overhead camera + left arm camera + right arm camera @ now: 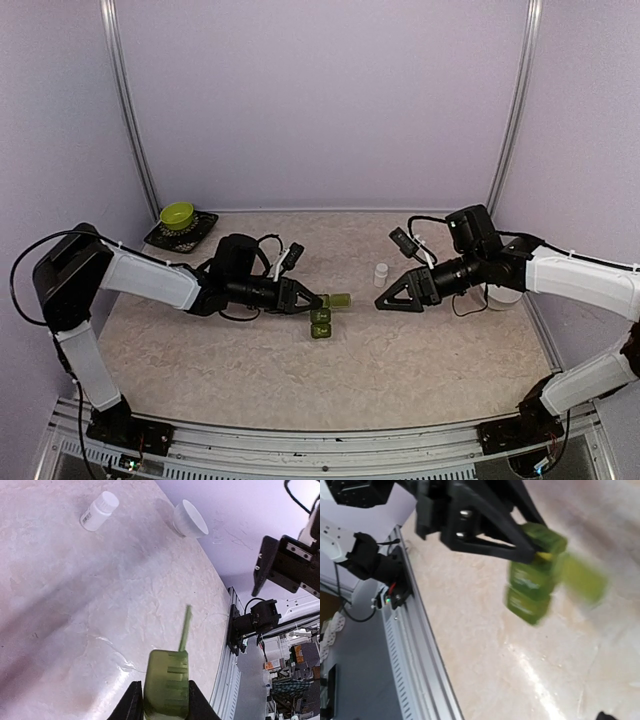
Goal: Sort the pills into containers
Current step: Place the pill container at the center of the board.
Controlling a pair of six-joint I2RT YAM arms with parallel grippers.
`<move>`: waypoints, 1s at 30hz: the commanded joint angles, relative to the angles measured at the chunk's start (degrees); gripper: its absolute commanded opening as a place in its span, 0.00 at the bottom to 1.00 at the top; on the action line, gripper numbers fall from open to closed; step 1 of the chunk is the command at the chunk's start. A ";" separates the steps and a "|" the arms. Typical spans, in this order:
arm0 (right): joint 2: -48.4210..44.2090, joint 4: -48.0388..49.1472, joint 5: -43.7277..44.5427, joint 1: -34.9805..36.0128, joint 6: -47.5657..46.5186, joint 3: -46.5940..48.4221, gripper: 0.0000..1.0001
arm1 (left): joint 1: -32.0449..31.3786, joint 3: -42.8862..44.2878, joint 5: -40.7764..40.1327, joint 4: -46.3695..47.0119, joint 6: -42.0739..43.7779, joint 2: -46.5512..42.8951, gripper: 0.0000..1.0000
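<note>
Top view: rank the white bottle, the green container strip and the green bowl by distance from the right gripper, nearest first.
1. white bottle, just behind the right gripper.
2. container strip, to its left, held by the left gripper.
3. green bowl, far back-left.

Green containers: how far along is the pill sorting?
Done: one lid on the green containers is open. In hand: the left hand grips them; the right hand hovers open nearby. Left: no pills in sight, white bottle capped, so all sorting remains.
</note>
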 commanded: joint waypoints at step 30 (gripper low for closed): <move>0.09 1.94 4.11 -0.81 1.28 -5.61 1.00 | 2.93 5.46 -15.80 11.67 -14.28 16.44 0.32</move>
